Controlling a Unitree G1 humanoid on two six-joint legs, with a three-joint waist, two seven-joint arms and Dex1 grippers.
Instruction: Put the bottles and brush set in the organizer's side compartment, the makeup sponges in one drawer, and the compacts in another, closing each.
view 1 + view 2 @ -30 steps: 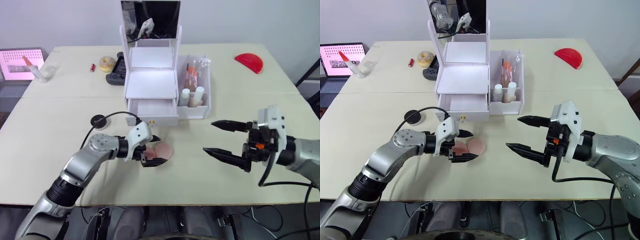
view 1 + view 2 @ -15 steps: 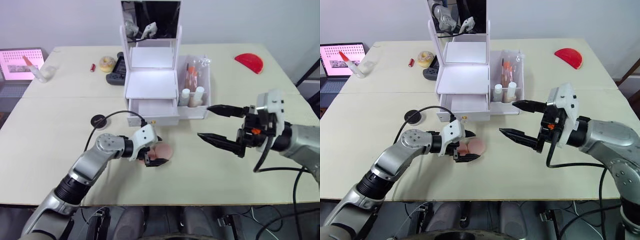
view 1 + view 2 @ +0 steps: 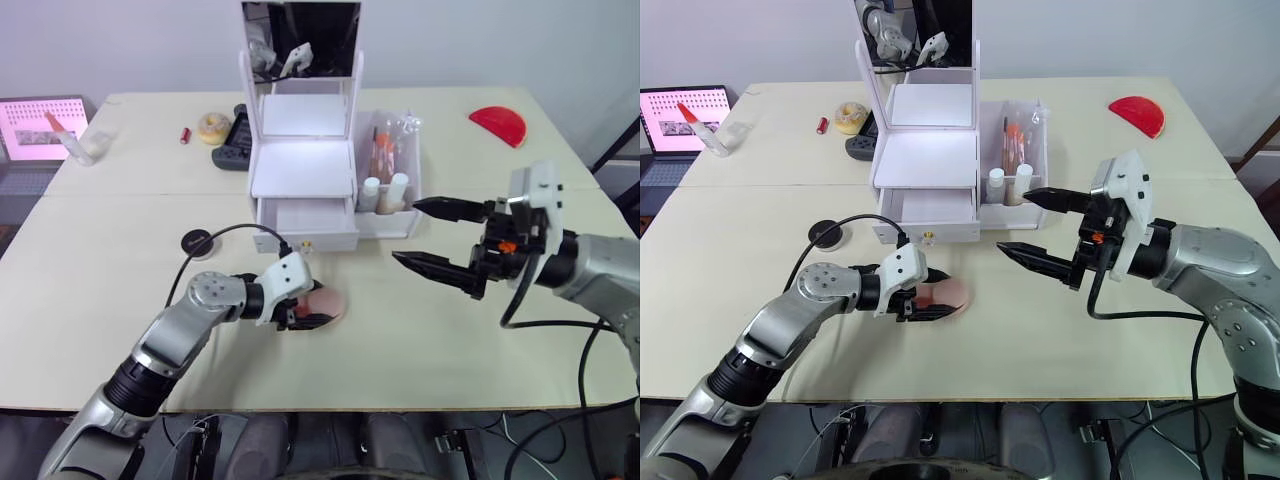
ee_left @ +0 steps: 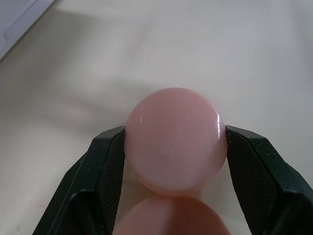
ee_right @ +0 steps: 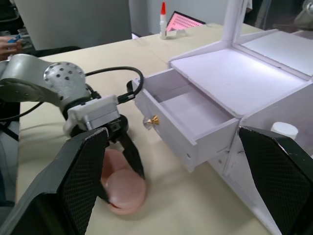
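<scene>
The pink compact (image 4: 175,139) is held flat on the table (image 3: 120,250) between the jaws of the left gripper (image 3: 305,312); a 2nd pink compact (image 5: 115,164) lies touching it on the gripper's side. The open drawer (image 3: 303,222) of the organizer (image 3: 303,165) is found just beyond, far & slightly left of the grip, so a short lift & carry away from the robot is judged to be needed. The right gripper (image 3: 432,237) is kept wide open w/ nothing held, right of the drawer, near the side compartment (image 3: 390,190) w/ bottles (image 3: 385,192).
</scene>
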